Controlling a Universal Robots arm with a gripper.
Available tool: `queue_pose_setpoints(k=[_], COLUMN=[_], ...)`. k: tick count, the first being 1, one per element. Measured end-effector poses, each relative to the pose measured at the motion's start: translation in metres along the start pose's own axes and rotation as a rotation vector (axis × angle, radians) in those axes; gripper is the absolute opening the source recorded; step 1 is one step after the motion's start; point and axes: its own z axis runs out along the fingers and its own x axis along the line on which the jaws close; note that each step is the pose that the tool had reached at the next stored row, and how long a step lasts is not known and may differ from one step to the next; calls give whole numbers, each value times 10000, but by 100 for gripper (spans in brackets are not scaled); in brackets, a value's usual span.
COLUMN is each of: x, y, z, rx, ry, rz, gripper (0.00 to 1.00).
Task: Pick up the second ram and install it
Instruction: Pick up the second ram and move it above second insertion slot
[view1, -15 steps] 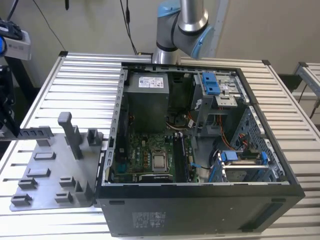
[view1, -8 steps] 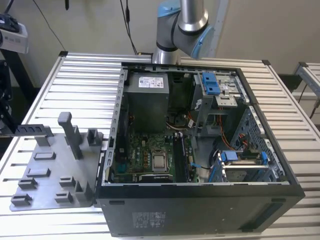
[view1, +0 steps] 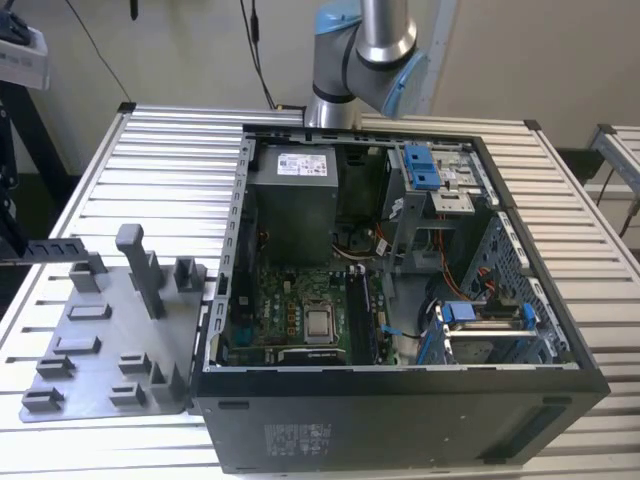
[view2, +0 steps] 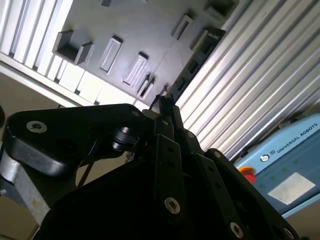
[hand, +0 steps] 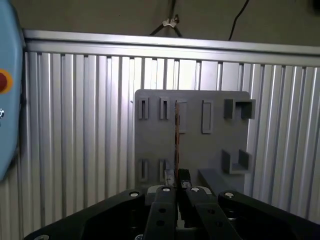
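Gripping the ram (hand: 176, 135), a long, thin, flat dark stick seen edge-on, the black gripper (hand: 176, 184) has its fingers closed on one end, apparently just above the grey plate (hand: 192, 150) on the ribbed metal table (hand: 75, 125).

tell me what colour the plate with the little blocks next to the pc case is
Plain grey; the plate shows best in the first wrist view.

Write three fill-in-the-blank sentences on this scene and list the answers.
1. The pincer is shut on the ___.
2. In the exterior view, the grey plate lies to the case's ___.
3. The case's side is ___, baring the motherboard.
Missing: ram; left; open.
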Motion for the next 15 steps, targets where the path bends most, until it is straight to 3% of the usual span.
queue_pose_setpoints(k=[15], x=[-17], y=[-1], z=[-324], rx=[1], ry=[0], rz=[0], gripper=[14])
